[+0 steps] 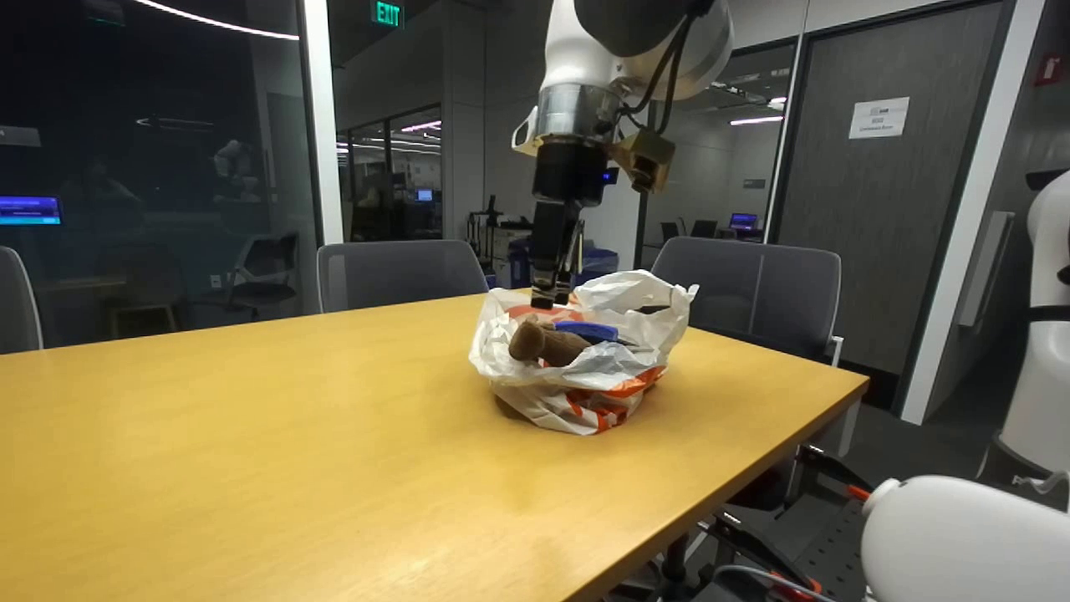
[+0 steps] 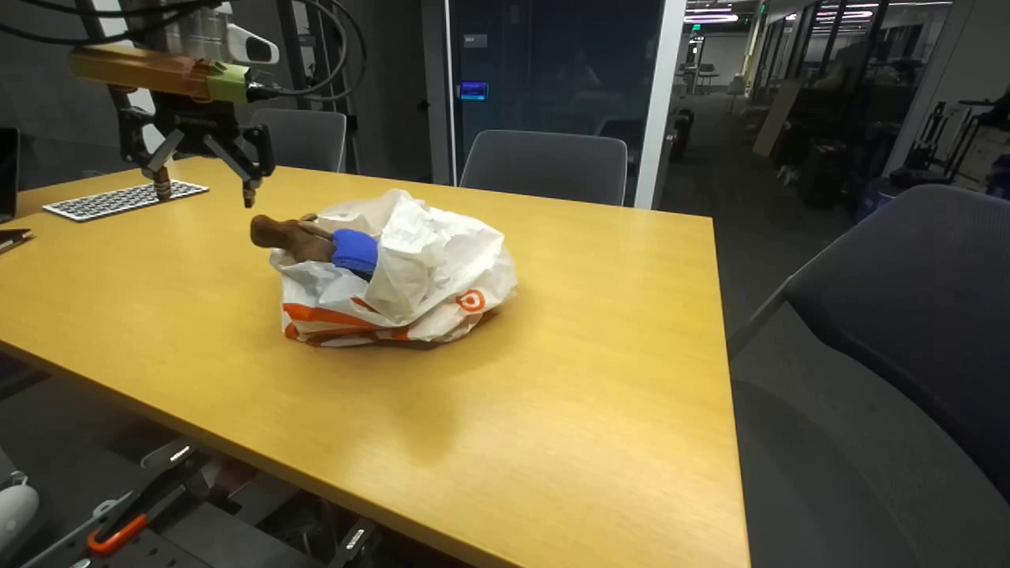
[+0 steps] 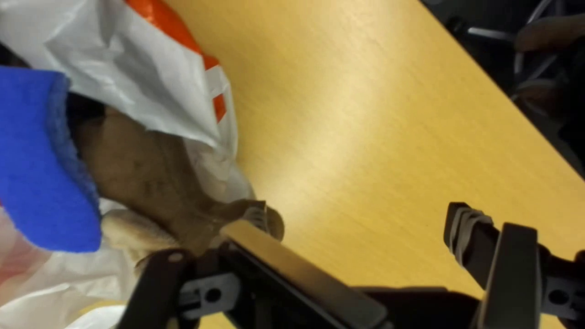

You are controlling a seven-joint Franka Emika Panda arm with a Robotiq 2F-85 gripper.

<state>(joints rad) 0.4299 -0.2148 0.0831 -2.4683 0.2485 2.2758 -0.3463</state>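
Your end effector point(image 2: 206, 193) is spread wide, nothing between the fingers point(image 2: 249, 192). It points down, tips held off the bench point(image 2: 592, 355). Nearest thing: the brown stuffed toy point(image 2: 296, 241). In an exterior view one fingertip hangs just above and beside the toy's free end, small gap showing, so I read no contact. In your wrist view that finger overlaps the same end of the toy; the opposite finger is over the bench top, well apart from it.

Your arm point(image 1: 577, 109) drops in from the top of frame, wrist roughly vertical; its upper part is cropped out.

Toy lies in the white plastic bag point(image 2: 426, 260) with orange-red markings, its brown end poking out past the rim on the end effector's side. Blue cloth point(image 2: 355, 251) and a small tan piece point(image 3: 135, 230) show against it; can't tell if the blue is part of the toy. Bag is crumpled, mouth open, resting on the bench.

Behind the end effector you've got a keyboard point(image 2: 122, 199). A grey chair point(image 2: 544, 166) stands at the bench edge beyond the bag.
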